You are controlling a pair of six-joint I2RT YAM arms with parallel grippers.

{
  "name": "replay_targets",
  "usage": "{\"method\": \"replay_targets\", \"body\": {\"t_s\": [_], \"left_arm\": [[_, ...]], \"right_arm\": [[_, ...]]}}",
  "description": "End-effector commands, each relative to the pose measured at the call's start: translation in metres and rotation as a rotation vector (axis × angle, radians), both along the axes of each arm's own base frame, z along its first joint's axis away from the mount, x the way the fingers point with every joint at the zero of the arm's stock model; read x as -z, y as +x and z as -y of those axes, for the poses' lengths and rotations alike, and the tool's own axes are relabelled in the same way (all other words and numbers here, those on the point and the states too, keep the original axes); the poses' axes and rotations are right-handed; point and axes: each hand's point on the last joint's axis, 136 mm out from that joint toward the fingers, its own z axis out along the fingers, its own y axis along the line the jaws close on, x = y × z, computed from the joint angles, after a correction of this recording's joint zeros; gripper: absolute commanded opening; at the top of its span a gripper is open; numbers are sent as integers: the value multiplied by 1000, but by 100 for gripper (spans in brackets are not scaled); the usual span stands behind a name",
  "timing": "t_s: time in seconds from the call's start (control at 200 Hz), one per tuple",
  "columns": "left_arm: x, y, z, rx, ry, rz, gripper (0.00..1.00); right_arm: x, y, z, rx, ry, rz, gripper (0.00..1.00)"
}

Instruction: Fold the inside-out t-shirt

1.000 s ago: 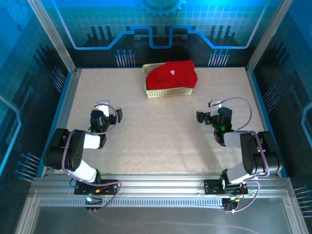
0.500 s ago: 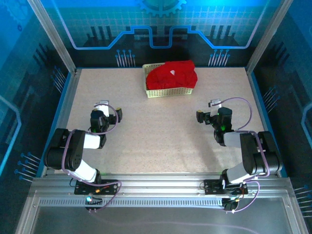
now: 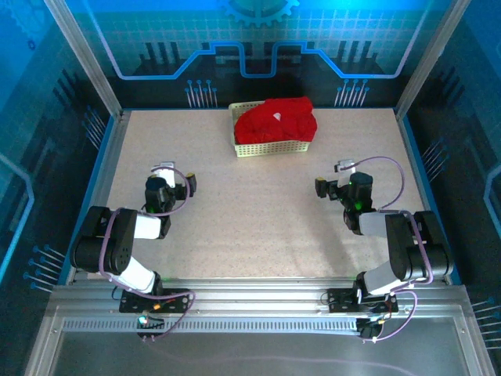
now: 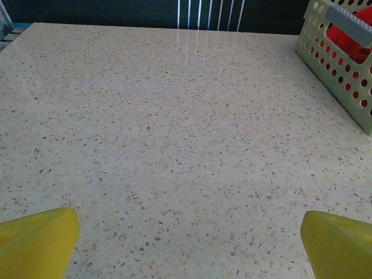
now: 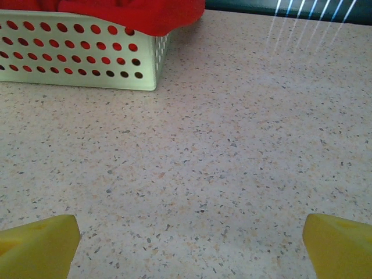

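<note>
Claws first. The left claw (image 3: 176,175) is released, jaws spread wide, with nothing between its yellow fingertips (image 4: 38,241) but bare bench (image 3: 258,223). The right claw (image 3: 333,176) is the same: wide open, empty, low over the bench. Both sit near their own sides, well apart from the work.

Location of the work: the t-shirt (image 3: 275,121) is bunched in the basket (image 3: 274,150) at the far middle of the bench, heaped above the rim. A small white tag (image 3: 275,116) shows on top.

Step in hand, as I judge it: the very start. You have grasped nothing, and the cloth is not yet out of the basket, spread or turned.

Next move calls for:
- Reach forward to the basket and pinch a raised fold from above, clear of the rim.
- Lift high enough that the whole garment comes free. It looks bigger than its container, so expect trailing cloth.
- Lay it on the open bench between the arms before any folding.

Materials and shapes:
- The t-shirt is bright red and soft, crumpled into a lumpy mound. It should drape and drag rather than hold a shape.
- The basket is pale yellow-green plastic, rectangular, with walls pierced by rows of round holes that show red through them. It looks light and may come up or slide with the cloth if a fold snags.
- The bench is a pale speckled surface, flat and smooth, with a slight sheen.
</note>
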Motion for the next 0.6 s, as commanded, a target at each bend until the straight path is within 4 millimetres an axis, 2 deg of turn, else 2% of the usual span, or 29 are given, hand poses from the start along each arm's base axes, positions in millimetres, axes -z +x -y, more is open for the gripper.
{"method": "replay_targets", "body": {"t_s": [0.0, 0.14, 0.265, 0.405, 0.51, 0.595], "left_arm": [[-10, 4, -5, -19, -5, 36, 99], [-44, -15, 8, 25, 34, 115, 99], [-89, -30, 23, 60, 60, 190, 99], [-135, -44, 42, 95, -93, 253, 99], [-162, -54, 41, 57, -273, 238, 99], [-171, -64, 34, -13, -382, 187, 99]], "right_arm": [[-15, 3, -5, -41, -16, 64, 100], [-35, -8, -23, -92, -92, 93, 100], [-65, -20, -38, -119, -134, 137, 100], [-119, -38, -51, -154, -25, 222, 100], [-167, -52, -47, -110, 84, 270, 100], [-191, -63, -39, -55, 191, 239, 100]]}}
